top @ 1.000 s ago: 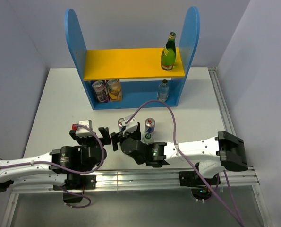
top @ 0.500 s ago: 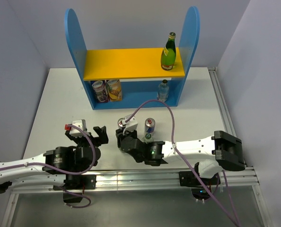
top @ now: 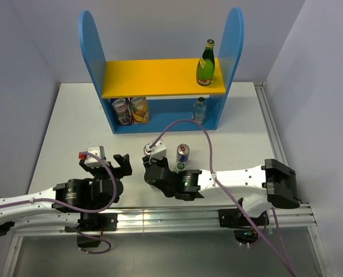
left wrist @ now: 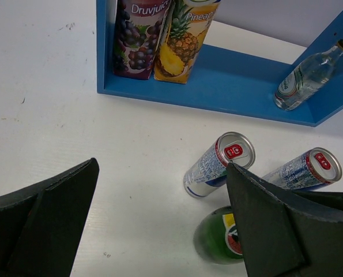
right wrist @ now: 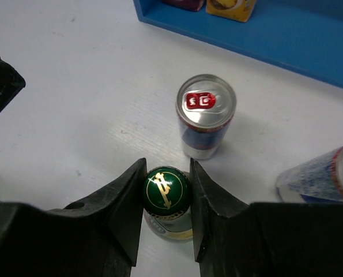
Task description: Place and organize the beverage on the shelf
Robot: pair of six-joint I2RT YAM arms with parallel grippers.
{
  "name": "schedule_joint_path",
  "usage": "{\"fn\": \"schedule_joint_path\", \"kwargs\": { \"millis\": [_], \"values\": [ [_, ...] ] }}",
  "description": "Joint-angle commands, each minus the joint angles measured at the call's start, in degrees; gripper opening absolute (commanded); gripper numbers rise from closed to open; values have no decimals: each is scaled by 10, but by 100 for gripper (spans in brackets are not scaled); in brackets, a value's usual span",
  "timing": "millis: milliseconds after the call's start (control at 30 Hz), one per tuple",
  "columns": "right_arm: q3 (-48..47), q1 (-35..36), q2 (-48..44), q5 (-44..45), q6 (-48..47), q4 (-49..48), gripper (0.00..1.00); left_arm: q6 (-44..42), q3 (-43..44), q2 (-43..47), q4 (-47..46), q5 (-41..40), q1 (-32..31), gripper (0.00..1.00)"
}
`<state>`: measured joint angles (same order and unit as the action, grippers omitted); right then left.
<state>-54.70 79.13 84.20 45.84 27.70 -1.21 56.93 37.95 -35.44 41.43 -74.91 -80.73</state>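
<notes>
The right gripper has its two black fingers pressed tight against the gold-marked green cap of a small green bottle that stands upright on the white table, in front of the shelf. Just beyond that bottle a can with a red tab stands upright, and a second can stands off to its right, both clear of the shelf. The left gripper hangs over the table to the left with its jaws spread wide apart and nothing between them. The shelf sits at the back of the table. On its yellow upper board, near the right panel, stands a tall green bottle. On the blue base below, two juice cartons stand side by side at the left end, and a small clear bottle stands at the right end.
</notes>
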Motion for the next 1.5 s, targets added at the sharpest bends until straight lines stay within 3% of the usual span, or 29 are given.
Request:
{"fn": "schedule_joint_path", "kwargs": {
  "millis": [0,167,367,567,867,1000,1467],
  "values": [
    [-91,-6,-69,67,-47,50,0,14,15,-4,6,-15,-3,99],
    [-216,-62,-106,53,-142,82,0,34,19,-16,19,-19,-3,99],
    [-377,-175,-92,-16,-199,120,0,-24,-4,-2,-43,-4,-3,99],
    [-588,-278,27,-73,-223,179,0,-46,-14,20,-65,3,-3,99],
    [-794,-383,171,-108,-238,229,0,-39,-12,22,-57,6,-3,99],
    [-824,-412,206,-117,-244,228,0,-37,-11,20,-54,6,-3,99],
    [-785,-442,219,-110,-256,197,0,-28,-9,18,-45,6,-3,99]
  ]
}}
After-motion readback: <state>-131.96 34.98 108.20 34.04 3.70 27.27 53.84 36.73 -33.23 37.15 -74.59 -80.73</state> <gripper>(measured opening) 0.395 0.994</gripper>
